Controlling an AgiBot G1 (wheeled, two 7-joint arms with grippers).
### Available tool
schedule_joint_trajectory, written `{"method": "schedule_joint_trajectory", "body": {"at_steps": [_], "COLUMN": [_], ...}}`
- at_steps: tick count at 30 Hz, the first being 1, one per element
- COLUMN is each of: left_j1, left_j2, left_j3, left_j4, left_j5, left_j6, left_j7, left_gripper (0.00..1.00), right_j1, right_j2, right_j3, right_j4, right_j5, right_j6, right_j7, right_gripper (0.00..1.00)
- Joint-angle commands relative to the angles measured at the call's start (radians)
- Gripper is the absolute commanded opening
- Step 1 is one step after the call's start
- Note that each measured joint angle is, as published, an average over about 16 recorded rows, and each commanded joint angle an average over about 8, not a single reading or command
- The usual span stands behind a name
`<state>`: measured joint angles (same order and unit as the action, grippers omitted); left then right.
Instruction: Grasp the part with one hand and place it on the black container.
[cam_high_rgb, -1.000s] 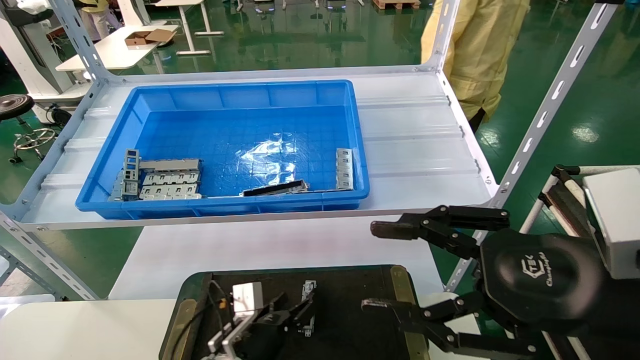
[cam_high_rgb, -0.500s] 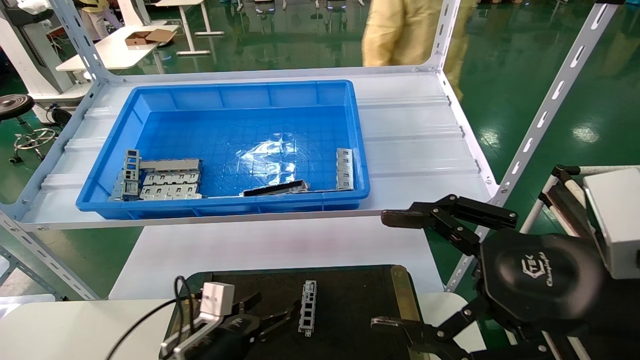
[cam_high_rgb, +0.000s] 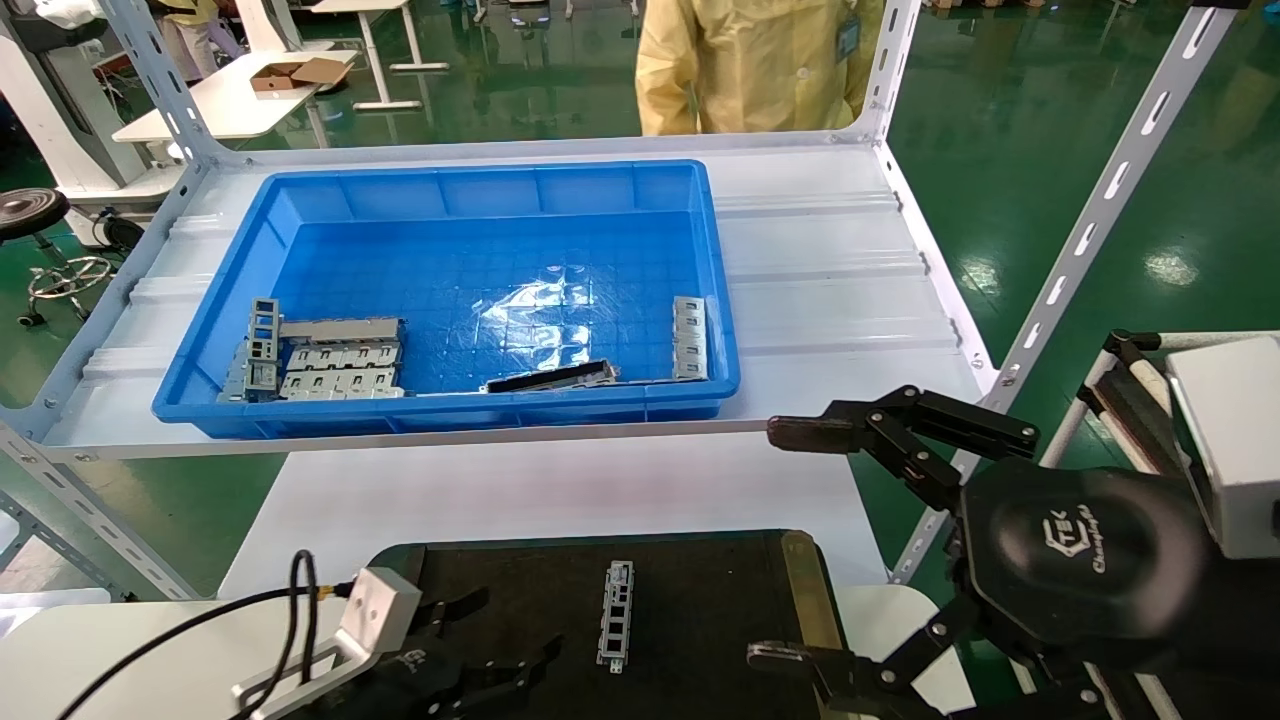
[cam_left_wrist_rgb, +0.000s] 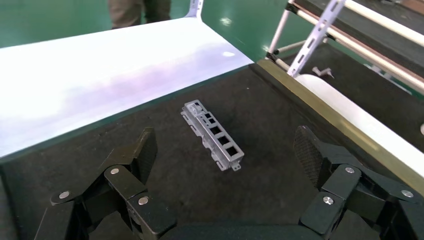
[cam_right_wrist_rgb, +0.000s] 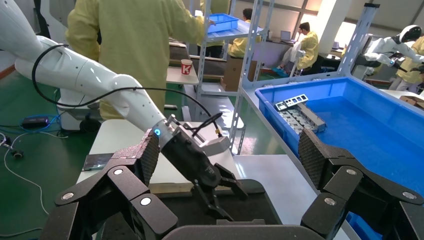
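Now the part (cam_high_rgb: 615, 612) lies flat on the black container (cam_high_rgb: 700, 600), long way pointing away from the robot. The left tool (cam_high_rgb: 490, 668) sits spread wide, just beside it and nearer. The right tool (cam_high_rgb: 800, 545) is spread too, off to the side.

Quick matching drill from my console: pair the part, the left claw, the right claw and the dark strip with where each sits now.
Things:
1. part
2. left claw
3. right claw
4. dark strip

Places or states:
A. in the blue bin
B. open, beside the black container's right edge
C. lying free on the black container
D. open, low over the container, left of the part

Pairs: 1-C, 2-D, 3-B, 4-A
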<state>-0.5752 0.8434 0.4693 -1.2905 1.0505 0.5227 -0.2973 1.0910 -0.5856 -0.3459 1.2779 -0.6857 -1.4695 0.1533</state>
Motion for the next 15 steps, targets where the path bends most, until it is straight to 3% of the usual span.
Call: {"method": "schedule_joint_trajectory", "body": {"at_steps": [1,8,15], "left_j1": [0.007,0.002,-0.009], "left_j2": [-0.011,-0.029,-0.046], "left_j3": [-0.03,-0.094,-0.119], "left_j4": [0.014,0.078,0.11], "left_j5": [-0.025,-0.092,-0.123], "left_j6": [0.053,0.182,0.26], "left_j7": [0.054,0.176,0.227], "left_gripper": [1.0,1.0,1.0], "right_j1": [0.0,0.0,0.0], "right_j2": [0.0,0.0,0.0], "right_j3": [0.0,0.0,0.0], "right_j4": [0.0,0.0,0.0], "right_j5": [0.0,0.0,0.0], "right_j6": [0.0,0.0,0.0], "right_j7": [0.0,0.0,0.0], "right_gripper": [1.0,1.0,1.0]}}
